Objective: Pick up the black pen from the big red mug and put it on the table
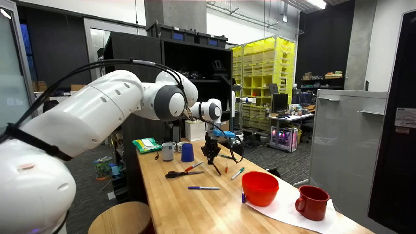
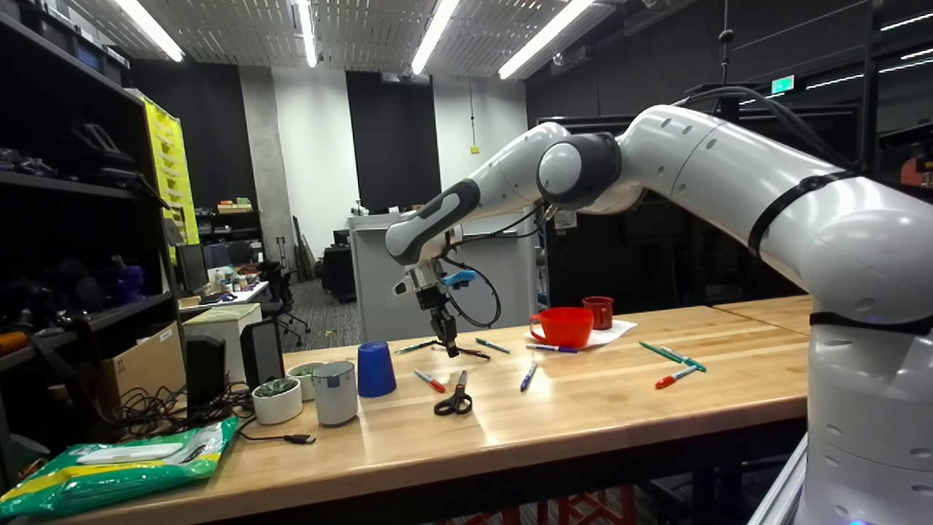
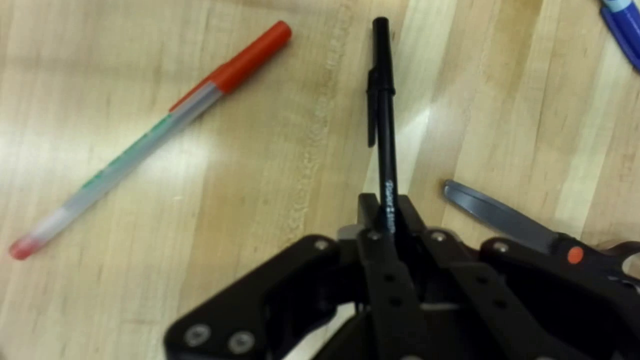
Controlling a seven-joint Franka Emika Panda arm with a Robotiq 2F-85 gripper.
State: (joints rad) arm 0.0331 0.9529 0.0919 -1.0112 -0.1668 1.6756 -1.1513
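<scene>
One black pen [image 3: 386,115] is clamped in the gripper [image 3: 389,204], capped end projecting, over the table [image 1: 182,208]; contact cannot be confirmed from here. The big red mug [image 1: 260,190] stands upright, well apart.

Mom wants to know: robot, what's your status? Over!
Gripper shut on black pen. Outside big red mug; table contact unclear. Scissors, red-capped pen may crowd set-down.

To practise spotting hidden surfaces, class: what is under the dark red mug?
White paper shows around the base of the dark red mug; whatever lies directly beneath is covered and cannot be seen.
</scene>
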